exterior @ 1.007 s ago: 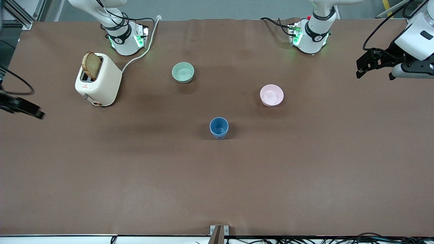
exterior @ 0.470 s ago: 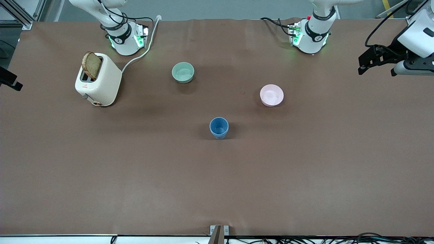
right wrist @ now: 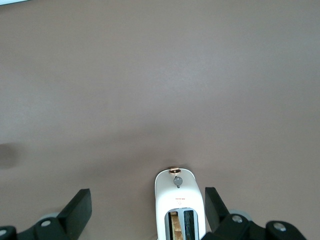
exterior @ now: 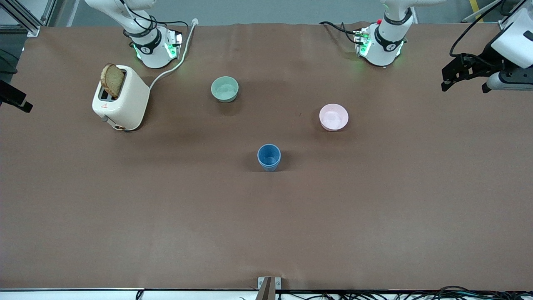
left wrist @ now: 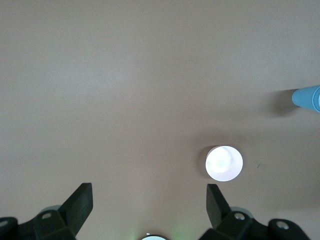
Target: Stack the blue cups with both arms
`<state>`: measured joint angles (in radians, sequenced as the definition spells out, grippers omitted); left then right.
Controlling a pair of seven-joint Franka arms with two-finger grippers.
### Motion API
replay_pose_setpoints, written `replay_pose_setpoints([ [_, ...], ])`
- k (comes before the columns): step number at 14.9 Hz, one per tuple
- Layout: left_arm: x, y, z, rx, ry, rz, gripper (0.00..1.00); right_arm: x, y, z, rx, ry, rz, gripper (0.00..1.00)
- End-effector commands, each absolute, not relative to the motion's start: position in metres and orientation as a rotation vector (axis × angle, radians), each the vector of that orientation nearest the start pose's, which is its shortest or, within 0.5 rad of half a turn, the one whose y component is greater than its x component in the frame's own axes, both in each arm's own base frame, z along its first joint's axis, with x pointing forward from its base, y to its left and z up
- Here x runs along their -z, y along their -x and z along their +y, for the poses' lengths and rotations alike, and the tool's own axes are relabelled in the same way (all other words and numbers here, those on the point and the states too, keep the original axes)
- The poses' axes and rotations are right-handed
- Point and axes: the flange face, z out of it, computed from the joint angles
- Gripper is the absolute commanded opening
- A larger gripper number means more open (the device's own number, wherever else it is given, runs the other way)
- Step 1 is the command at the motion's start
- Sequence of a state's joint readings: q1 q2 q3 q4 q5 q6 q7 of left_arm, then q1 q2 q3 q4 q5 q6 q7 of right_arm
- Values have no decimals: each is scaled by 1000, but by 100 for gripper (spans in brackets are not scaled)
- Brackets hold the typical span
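Observation:
One blue cup shape (exterior: 269,156) stands upright mid-table, nearer the front camera than both bowls. A second separate blue cup does not show. The cup also appears at the edge of the left wrist view (left wrist: 307,98). My left gripper (exterior: 464,86) hangs in the air over the left arm's end of the table, open and empty (left wrist: 147,205). My right gripper (exterior: 16,102) is at the right arm's end of the table, partly out of frame, open and empty (right wrist: 145,210), over bare table beside the toaster.
A white toaster (exterior: 120,98) with a bread slice stands near the right arm's base and shows in the right wrist view (right wrist: 179,205). A mint-green bowl (exterior: 225,88) and a pale pink bowl (exterior: 333,117) sit farther back; the pink bowl also shows in the left wrist view (left wrist: 224,163).
The right gripper has drawn outward toward its end of the table. It moved away from the front camera. The cup and bowls have not moved.

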<state>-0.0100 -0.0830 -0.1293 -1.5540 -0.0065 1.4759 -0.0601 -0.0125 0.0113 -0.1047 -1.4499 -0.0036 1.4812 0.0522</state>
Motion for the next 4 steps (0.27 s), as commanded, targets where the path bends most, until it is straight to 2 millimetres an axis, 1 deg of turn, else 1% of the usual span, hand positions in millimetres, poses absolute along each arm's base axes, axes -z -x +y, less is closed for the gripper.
replay_pose_setpoints([
  [1, -683, -511, -73, 34, 3128, 141, 100, -671, -539, -61, 48, 3147, 259, 100],
  [2, -686, -511, -71, 44, 3127, 136, 100, -671, -539, -60, 48, 3148, 254, 100],
  [4, -685, -509, -71, 18, 3126, 133, 100, -670, -539, -59, 43, 3148, 252, 100],
])
